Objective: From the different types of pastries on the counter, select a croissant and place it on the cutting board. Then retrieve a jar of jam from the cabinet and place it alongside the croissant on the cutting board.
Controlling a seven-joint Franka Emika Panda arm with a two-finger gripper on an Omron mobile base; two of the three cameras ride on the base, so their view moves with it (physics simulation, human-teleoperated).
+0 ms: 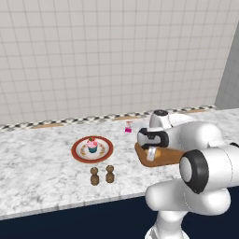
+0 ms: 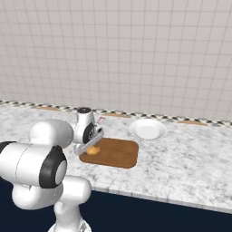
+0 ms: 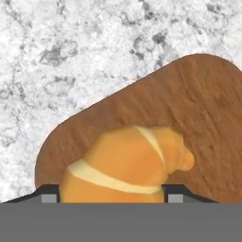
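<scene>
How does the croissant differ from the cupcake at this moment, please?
The croissant is plain golden-orange and lumpy; the cupcake has pink frosting and a blue wrapper. The croissant sits between the fingers of the hand over the cutting board, while the cupcake stands free on the red-rimmed plate. Both are small pastries, each much smaller than what lies beneath it.

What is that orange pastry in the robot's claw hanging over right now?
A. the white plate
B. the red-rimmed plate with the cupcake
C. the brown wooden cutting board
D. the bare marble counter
C: the hand view shows the croissant between the fingertips with the cutting board under it, and the right base view has the gripper at the board's left end.
</scene>
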